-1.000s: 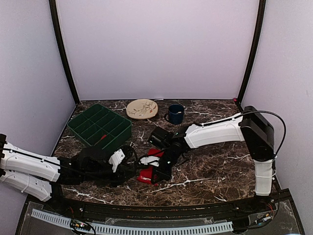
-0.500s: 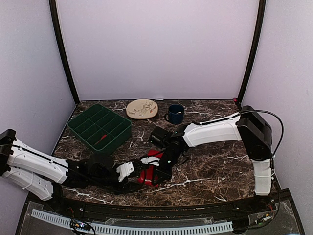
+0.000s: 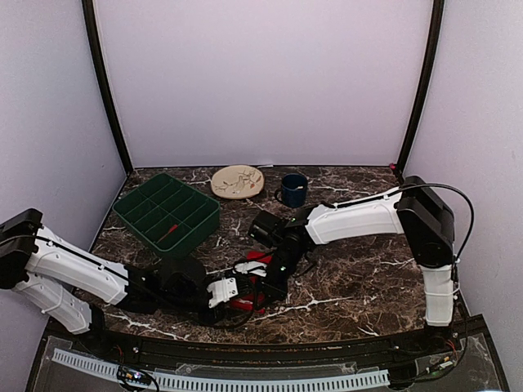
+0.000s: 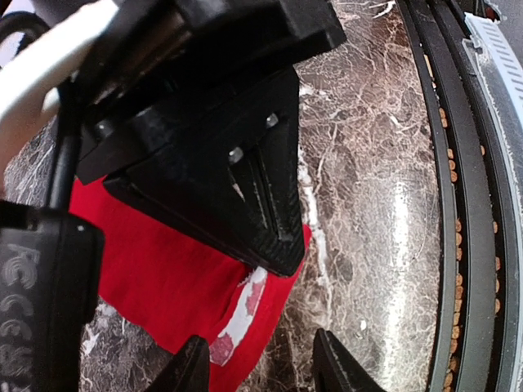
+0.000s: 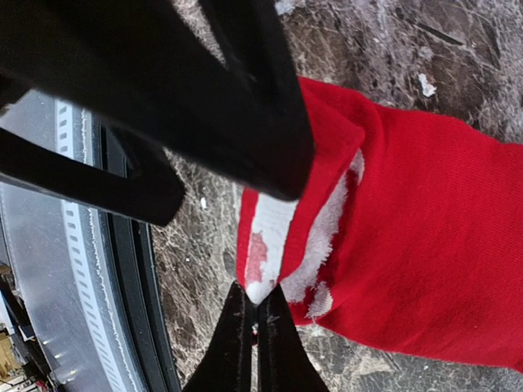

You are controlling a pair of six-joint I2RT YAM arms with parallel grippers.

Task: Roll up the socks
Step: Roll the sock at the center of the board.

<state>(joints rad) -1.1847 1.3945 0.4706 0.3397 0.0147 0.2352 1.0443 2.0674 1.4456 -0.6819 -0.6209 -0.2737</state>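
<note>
Right gripper (image 5: 255,317) pinches socks (image 5: 425,237) at band — left gripper (image 4: 257,367) half-open, seemingly astride them.

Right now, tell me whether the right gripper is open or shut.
Shut on the socks: in the right wrist view the right gripper has its jaws pressed together, pinching the white-banded edge.

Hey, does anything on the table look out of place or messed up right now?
Nothing spilled or broken. The socks lie bunched, not flat: the right gripper pinches one white-banded end, which is folded over. A small red item sits in one compartment of the green tray.
</note>
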